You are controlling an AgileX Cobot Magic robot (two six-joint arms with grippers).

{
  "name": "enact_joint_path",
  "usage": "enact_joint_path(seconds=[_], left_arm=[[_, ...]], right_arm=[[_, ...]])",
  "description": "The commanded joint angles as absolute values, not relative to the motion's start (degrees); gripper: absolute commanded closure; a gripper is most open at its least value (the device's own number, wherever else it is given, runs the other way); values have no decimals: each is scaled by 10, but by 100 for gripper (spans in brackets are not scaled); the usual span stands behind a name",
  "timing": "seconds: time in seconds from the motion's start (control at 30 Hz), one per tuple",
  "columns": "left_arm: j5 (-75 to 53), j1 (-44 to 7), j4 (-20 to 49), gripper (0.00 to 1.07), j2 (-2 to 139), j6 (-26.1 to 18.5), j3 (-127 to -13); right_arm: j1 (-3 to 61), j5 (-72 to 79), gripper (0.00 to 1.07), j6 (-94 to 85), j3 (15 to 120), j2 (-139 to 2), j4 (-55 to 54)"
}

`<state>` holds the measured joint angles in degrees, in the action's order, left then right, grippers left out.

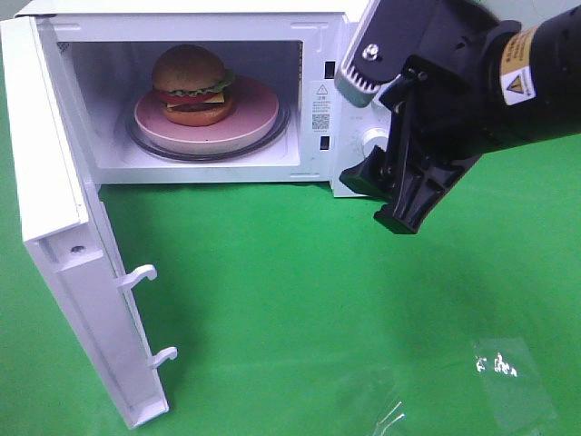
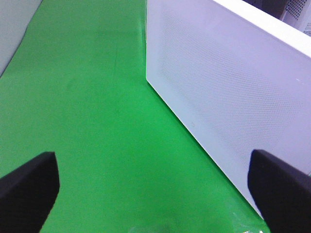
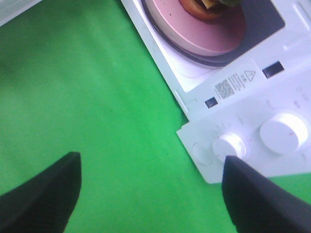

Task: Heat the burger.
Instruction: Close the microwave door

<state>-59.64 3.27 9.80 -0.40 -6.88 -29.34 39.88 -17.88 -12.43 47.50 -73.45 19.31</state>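
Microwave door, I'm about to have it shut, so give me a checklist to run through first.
1. Burger on the plate inside the microwave: ok.
2. Door shut: not ok, it stands wide open.
3. Right hand open, empty, outside the cavity: ok.
4. Left hand open, empty, facing the door's outer face: ok.
5. Dials set for heating: cannot tell.

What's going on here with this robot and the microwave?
The burger sits on a pink plate inside the microwave, whose door stands wide open. The right gripper hangs open and empty in front of the control knobs. The left gripper, also open and empty, is beside the door's outer face. Closing the door and starting the heat are not yet done.
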Motion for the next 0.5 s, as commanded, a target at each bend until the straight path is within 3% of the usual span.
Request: enact_joint_path(seconds=[0.03,0.5], left_arm=[[-594,33,99,8,-13,-69,-292],[-594,33,99,8,-13,-69,-292]], right_arm=[[398,-245,31,-28,473,-702,191],[398,-450,31,38,473,-637,158]])
